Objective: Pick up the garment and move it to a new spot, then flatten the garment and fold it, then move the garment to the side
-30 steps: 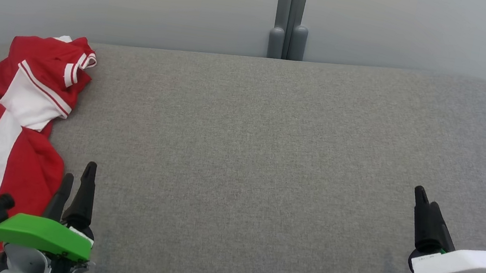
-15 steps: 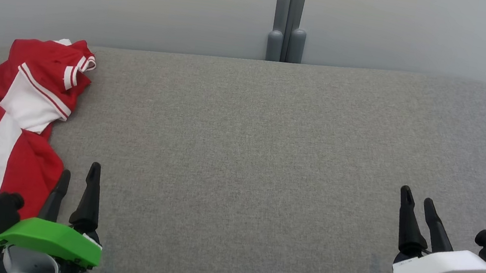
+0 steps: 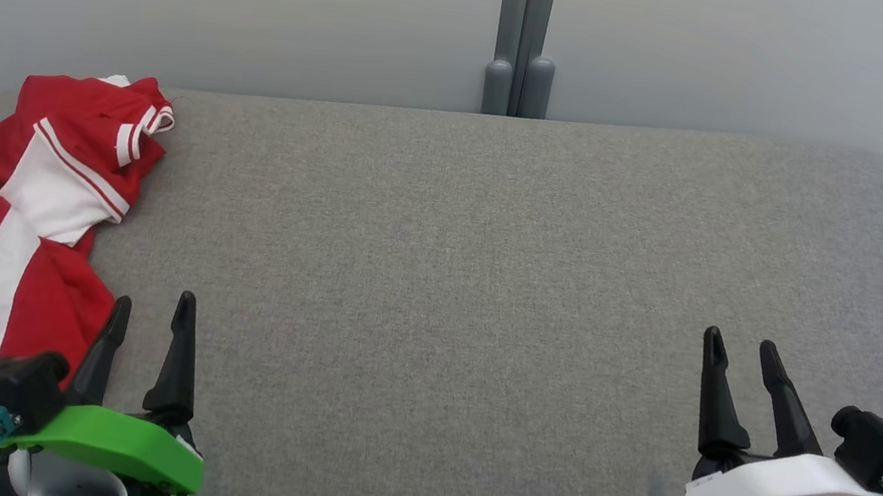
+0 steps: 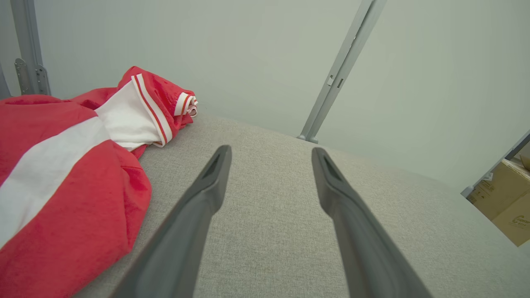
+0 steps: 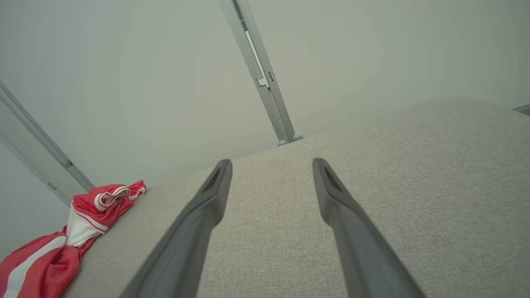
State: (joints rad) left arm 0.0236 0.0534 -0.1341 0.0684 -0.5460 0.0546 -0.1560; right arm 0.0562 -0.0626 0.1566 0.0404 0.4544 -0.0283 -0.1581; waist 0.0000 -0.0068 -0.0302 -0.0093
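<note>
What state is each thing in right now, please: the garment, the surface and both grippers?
Red and white short-sleeved fabric garment: crumpled in a heap, unfolded, not held.
Grey fabric-covered padded surface: flat, with the garment lying at its left end.
Left gripper: open, empty, just right of the garment.
Right gripper: open, empty, over bare grey fabric.

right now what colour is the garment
Red with white stripes and panels on the garment; clearest in the left wrist view.
</note>
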